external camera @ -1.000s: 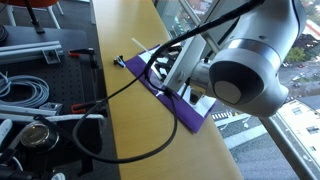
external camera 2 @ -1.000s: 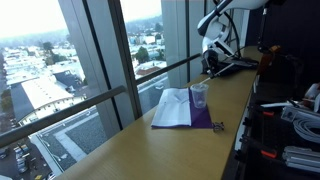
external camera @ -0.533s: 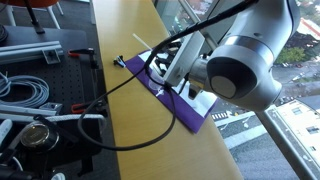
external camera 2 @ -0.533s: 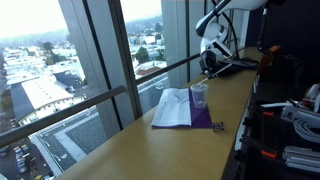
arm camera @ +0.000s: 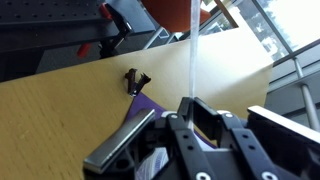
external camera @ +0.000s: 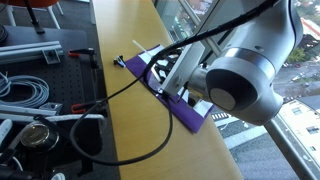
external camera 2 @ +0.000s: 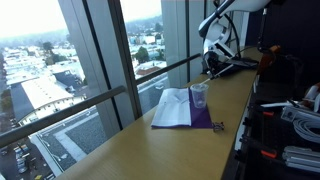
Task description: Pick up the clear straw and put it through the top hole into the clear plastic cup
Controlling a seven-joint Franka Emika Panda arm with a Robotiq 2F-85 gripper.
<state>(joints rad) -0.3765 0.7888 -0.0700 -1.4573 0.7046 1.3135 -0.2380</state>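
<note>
**Status: straw in hand, cup not yet reached**

1. Hand. In the wrist view the hand point(arm camera: 193, 106) is set narrow. The straw point(arm camera: 192, 50) runs straight up the picture from between its fingers point(arm camera: 207, 112). The fingers appear closed on the straw's lower end, though the contact point itself is blurred.

2. Straw. It is pale and translucent. In the wrist view its free end crosses the far edge of the table point(arm camera: 60, 110) and leaves the picture at the top. It passes over the end of the purple sheet point(arm camera: 138, 112) and does not lie on it.

3. Purple sheet. It lies flat on the table, near the window edge. A small dark clip-like item point(arm camera: 134, 80) sits at the corner of the sheet, touching or just beside it.

4. Cup. In an exterior view the clear cup point(external camera 2: 199, 95) stands upright on the purple sheet. A white paper point(external camera 2: 174, 105) lies on the sheet just beside it, on the window side. The top hole is too small to make out.

5. Arm. In an exterior view the arm's hand is raised over the purple sheet, close to the cup. In an exterior view the arm's hand covers the middle of the sheet, so the cup is partly hidden there. A black cable point(external camera: 110, 95) loops from the arm over the table beside the sheet.
</note>
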